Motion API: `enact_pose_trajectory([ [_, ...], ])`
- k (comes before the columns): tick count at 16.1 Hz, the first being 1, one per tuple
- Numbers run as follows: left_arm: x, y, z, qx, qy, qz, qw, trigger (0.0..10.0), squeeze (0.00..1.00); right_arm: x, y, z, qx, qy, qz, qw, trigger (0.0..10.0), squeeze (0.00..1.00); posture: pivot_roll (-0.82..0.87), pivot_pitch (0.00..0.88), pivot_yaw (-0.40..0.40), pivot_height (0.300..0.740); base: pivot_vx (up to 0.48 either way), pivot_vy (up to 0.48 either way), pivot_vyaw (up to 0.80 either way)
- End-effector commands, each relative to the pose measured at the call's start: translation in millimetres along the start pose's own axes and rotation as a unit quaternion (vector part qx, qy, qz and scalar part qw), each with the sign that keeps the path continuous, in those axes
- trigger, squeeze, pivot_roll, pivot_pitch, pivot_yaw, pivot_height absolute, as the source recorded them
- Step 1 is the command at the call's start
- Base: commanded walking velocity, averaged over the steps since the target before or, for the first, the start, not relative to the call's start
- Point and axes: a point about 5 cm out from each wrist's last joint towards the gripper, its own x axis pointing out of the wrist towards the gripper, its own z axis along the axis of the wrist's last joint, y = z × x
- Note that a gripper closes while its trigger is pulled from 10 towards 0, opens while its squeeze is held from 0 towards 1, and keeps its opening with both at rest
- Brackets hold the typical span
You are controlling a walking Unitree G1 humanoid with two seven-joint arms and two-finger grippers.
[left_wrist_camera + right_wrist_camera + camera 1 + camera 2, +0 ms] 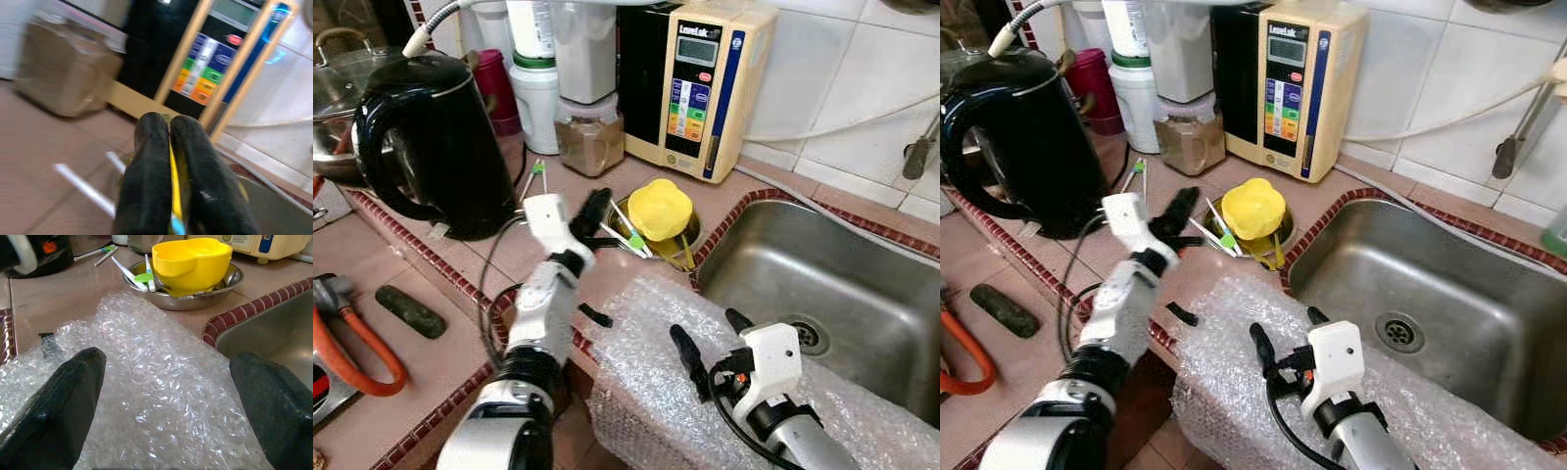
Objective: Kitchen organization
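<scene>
The left gripper (594,217) is closed and empty beside the steel bowl (689,239) (yellow cup (660,209) inside). The right gripper (713,345) is held wide over bubble wrap (161,382).

Left claw (594,217) beside yellow cup (658,209); right claw (710,343) over bubble wrap (651,372).

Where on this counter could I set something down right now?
Bare tile lies between the kettle and the steel bowl, though the left tool is there. The sink basin looks bare too. Crowded along the back wall; bubble wrap covers the front edge.
</scene>
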Motion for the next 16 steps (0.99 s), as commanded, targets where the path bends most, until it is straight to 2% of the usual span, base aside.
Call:
enact_pose_trajectory([
  [1,-5.6,11.8,-1.0,0.001,0.008,0.033,0.999,10.0,1.0,1.2,-1.1,1.7,-0.001,-0.007,0.002,1.0,10.0,0.0,-0.03,0.0,0.03,0.74,0.0,0.0,0.0],
  [2,-8.7,15.1,-3.6,0.0,0.014,0.045,0.999,10.0,1.0,1.1,-1.4,1.6,-0.001,-0.007,0.002,1.0,10.0,0.0,-0.03,0.0,0.028,0.74,0.0,0.0,0.0],
  [3,-16.9,26.1,-8.9,0.0,0.022,0.096,0.995,10.0,1.0,2.0,-2.8,3.2,0.0,-0.009,0.001,1.0,10.0,0.0,-0.02,0.0,0.018,0.74,0.0,0.0,0.0],
  [4,-21.8,32.0,-15.6,-0.017,0.038,0.123,0.991,10.0,1.0,3.3,-2.7,4.3,-0.001,-0.011,0.004,1.0,10.0,0.0,-0.01,0.0,0.017,0.74,0.0,0.0,0.0],
  [7,-24.4,32.2,-20.7,-0.032,0.047,0.123,0.991,10.0,1.0,6.0,-3.0,6.5,-0.003,-0.014,0.01,1.0,10.0,0.0,-0.01,0.0,0.011,0.74,0.0,0.0,0.0],
  [9,-20.8,28.9,-24.4,-0.088,0.055,0.136,0.985,10.0,1.0,5.7,-2.5,5.2,-0.001,-0.012,0.013,1.0,10.0,0.0,0.0,0.0,0.009,0.74,0.0,0.0,0.0],
  [13,-12.3,7.8,-34.5,-0.127,0.08,0.103,0.983,10.0,1.0,2.7,2.2,7.3,0.024,-0.01,0.021,0.999,10.0,0.0,-0.02,0.0,0.019,0.74,0.0,0.0,0.0],
  [16,-6.8,0.9,-36.1,-0.148,0.083,0.099,0.981,10.0,1.0,-3.9,1.8,7.9,0.008,-0.007,0.016,1.0,10.0,0.0,-0.06,0.0,0.028,0.74,0.0,0.0,0.0],
])
